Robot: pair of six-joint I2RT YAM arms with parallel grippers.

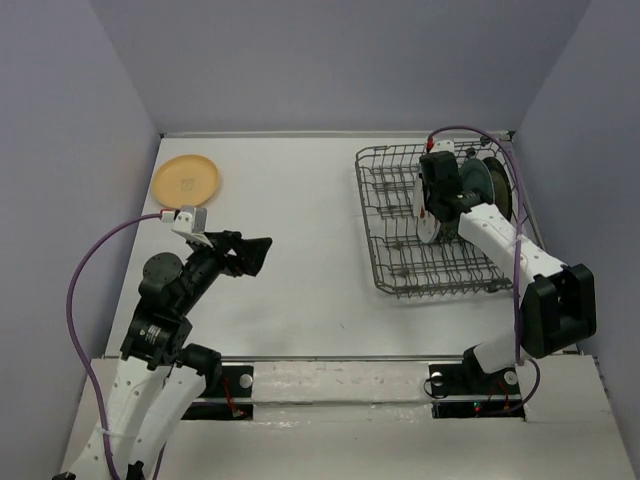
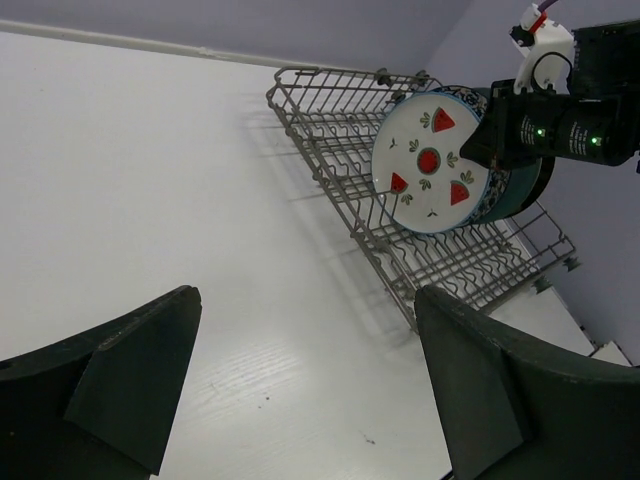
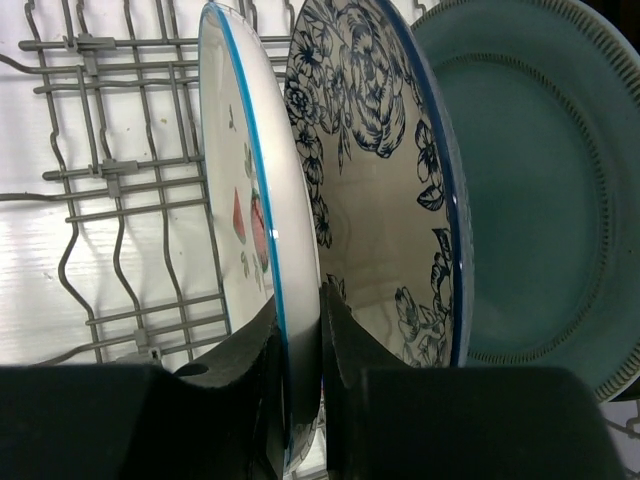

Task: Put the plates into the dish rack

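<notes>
1. Your right gripper (image 3: 300,320) is pinching the fruit plate (image 3: 250,200) by its rim, upright in the dish rack (image 1: 400,270), right of frame.
2. Your left gripper (image 1: 250,252), wide apart, is waiting nearer the orange-yellow plate (image 1: 187,178), upper left.

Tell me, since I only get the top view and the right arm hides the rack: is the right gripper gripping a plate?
Observer: Yes, the right gripper is shut on the rim of the white fruit plate, upright in the dish rack.
Operator: What stands next to it?
Observer: The blue-and-white floral plate, close behind.
Operator: And beyond that?
Observer: The teal plate, also upright.
</notes>
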